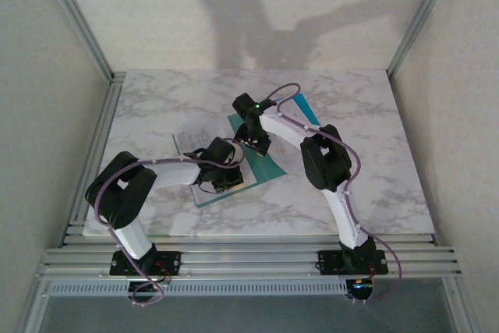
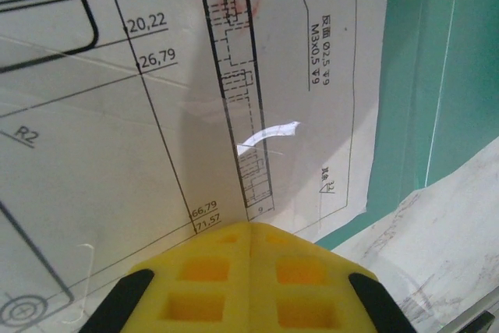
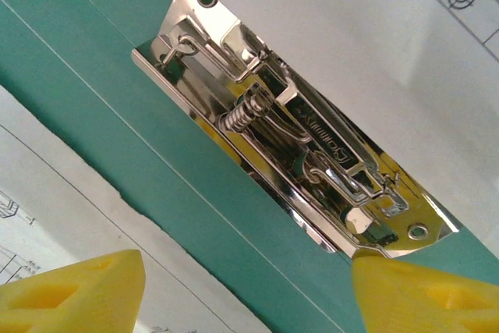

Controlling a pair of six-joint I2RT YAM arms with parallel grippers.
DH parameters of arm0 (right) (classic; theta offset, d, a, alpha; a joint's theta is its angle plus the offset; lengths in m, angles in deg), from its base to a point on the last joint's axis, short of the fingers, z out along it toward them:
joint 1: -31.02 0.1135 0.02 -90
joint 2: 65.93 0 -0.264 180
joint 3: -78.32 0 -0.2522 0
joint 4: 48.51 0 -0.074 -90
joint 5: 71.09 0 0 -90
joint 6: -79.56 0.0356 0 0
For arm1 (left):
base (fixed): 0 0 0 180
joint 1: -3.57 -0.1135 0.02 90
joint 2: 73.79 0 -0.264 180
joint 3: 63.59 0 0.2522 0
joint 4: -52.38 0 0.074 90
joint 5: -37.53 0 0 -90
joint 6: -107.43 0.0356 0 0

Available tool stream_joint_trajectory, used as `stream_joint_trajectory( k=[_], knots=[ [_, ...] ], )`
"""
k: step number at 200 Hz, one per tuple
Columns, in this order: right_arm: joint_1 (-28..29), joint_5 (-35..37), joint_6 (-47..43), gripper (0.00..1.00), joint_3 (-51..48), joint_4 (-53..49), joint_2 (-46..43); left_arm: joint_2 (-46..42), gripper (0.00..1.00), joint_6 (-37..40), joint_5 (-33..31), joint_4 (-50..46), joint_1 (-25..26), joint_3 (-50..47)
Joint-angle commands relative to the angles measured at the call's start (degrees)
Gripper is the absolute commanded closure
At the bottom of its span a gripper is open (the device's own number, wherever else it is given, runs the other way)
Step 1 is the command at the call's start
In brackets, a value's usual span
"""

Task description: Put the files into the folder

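Printed white paper sheets [image 2: 117,115] lie on the open teal-green card folder [image 3: 93,76], and clamping seemingly remains, with the left gripper [image 2: 249,230] pressed together and the right gripper [image 3: 245,271] spread over the shiny metal clip [image 3: 288,138] mid-frame.

folder [image 3: 93,99] teal | files [image 2: 117,154] white — black linework | table [image 1: 390,138] grey-veined marble, seemingly | clip [image 3: 296,146] chrome

A white marble-patterned table [image 1: 374,122] sits behind a ribbed metal frame [image 1: 249,259], with plain grey walls [image 1: 39,76] around.

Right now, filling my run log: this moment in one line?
left gripper shut over files | right gripper open above clip | folder open
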Motion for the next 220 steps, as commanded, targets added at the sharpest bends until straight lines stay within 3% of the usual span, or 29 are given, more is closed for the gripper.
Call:
stream_joint_trajectory(
  k=[1,117,148,180,220],
  knots=[
    [-0.32,6.41,-1.18,0.27,-0.10,-4.85,4.21,-1.44,1.00,-0.36,-2.09,-2.51,0.13,-1.75],
    [0.68,13.98,-5.04,0.27,5.49,-10.01,6.81,-3.30,1.00,-1.34,-2.52,-2.04,0.20,-4.03],
    [1.33,15.17,-7.03,0.26,7.83,-10.16,3.73,-3.34,1.00,-1.26,-2.56,-1.98,0.20,-4.19],
    [1.80,11.97,-6.92,0.26,8.52,-8.69,-0.99,-3.42,1.00,-1.19,-2.59,-1.98,0.20,-4.31],
    [1.66,9.82,-3.60,0.23,3.32,-5.74,-9.45,-3.27,1.00,-1.09,-2.60,-2.15,0.18,-3.87]
  ],
)
